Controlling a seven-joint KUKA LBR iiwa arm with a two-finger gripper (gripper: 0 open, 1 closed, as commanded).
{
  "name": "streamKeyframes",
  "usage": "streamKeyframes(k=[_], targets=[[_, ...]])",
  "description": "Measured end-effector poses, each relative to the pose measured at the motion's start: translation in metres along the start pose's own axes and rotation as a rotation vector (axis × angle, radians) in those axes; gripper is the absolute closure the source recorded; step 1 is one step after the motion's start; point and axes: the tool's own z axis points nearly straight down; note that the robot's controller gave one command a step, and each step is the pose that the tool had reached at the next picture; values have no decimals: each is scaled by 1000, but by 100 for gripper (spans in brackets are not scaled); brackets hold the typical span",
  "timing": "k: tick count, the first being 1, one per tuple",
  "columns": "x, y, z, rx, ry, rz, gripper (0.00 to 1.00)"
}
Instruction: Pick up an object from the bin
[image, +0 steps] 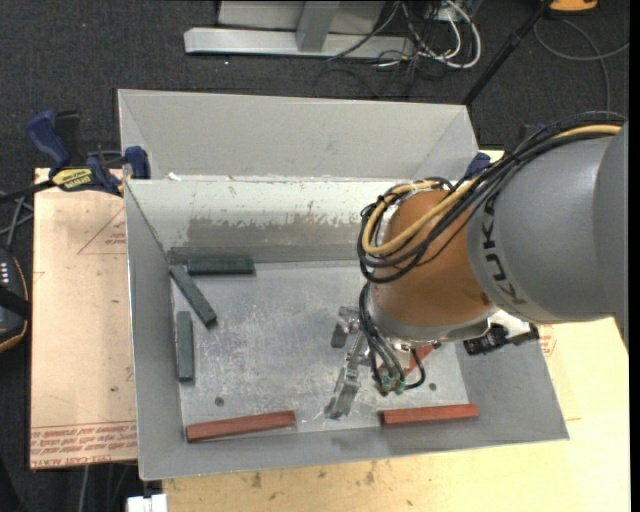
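Bin (290, 140): grey metal, floor scuffed, few loose things.

My gripper (340, 402) is low over the near part of the floor, right of centre, tilted toward the near-left. It sits over bare metal in the gap between two flat bars. I cannot tell whether it is open or closed, as the wrist covers too much of it. Nothing shows in its grasp.

Nearest thing: right red-brown bar (428, 413), lying flat along the near wall, just right of the gripper tip and apart from it. The left red-brown bar (240, 426) lies along the same wall, a little further off on the other side.

Well apart, at the left side of the floor, are three dark grey bars. One (220, 266) lies along the foot of the far wall, one (192, 297) runs diagonally below it, and one (184, 345) runs near-to-far beside the left wall.

Writing: "KUKA" in dark letters on my grey link (560, 230), at its left end, reading up the link. I see no legible marks on any bar.

The orange cover (430, 270) sits at the wrist, with yellow and black cables (400, 215) looped over it.
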Motion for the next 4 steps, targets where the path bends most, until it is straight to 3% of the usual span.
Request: streamKeyframes(k=[1, 2, 3, 4], targets=[[32, 124, 84, -3, 2, 100, 100], [30, 121, 83, 0, 0, 104, 100], [43, 142, 23, -1, -2, -219, 0], [43, 144, 19, -1, -2, -240, 0]])
